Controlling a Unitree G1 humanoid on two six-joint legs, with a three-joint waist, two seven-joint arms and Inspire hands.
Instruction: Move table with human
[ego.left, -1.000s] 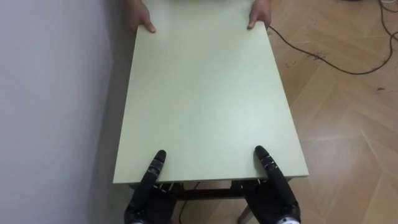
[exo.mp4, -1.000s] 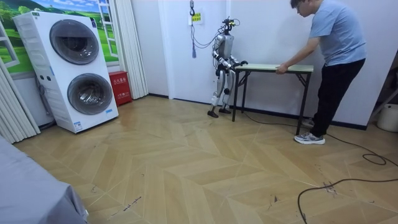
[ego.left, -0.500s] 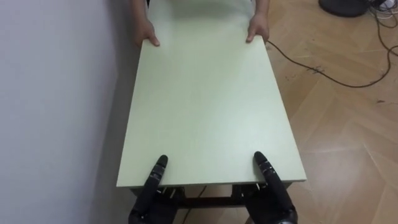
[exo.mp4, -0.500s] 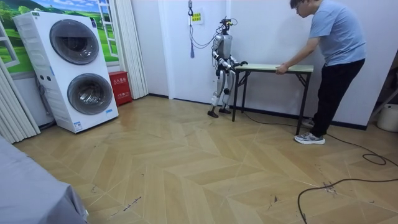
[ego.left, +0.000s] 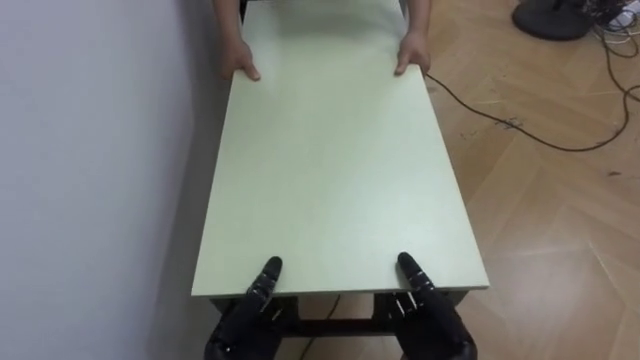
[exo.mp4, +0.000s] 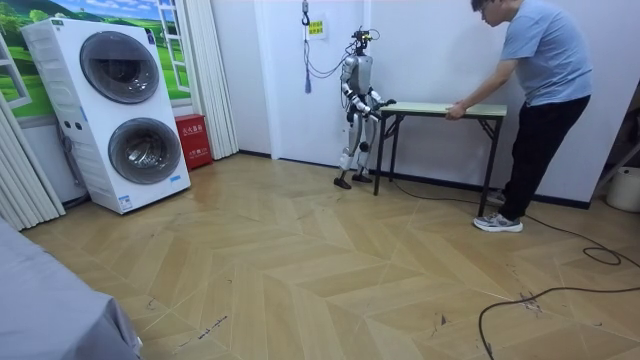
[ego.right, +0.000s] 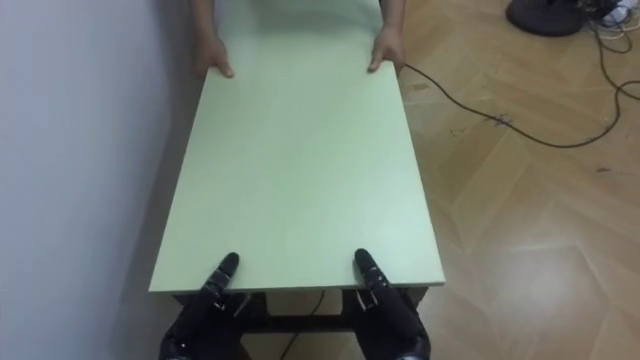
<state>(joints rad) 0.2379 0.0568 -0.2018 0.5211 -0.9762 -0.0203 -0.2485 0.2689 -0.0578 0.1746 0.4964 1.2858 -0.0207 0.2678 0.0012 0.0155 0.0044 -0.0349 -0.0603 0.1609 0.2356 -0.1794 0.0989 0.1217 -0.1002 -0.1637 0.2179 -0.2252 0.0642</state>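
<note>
At the table's (exo.mp4: 420, 107) far end, a person (exo.mp4: 545, 90) bends.

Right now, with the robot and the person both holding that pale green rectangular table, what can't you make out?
Grip of the left hand and right hand: eye views, hidden under the near edge of the pale green rectangular table.
The person above the forearms: eye views, cut off by the top edge.
Whether the table stands on the wooden floor or is lifted: room view, too small.
</note>
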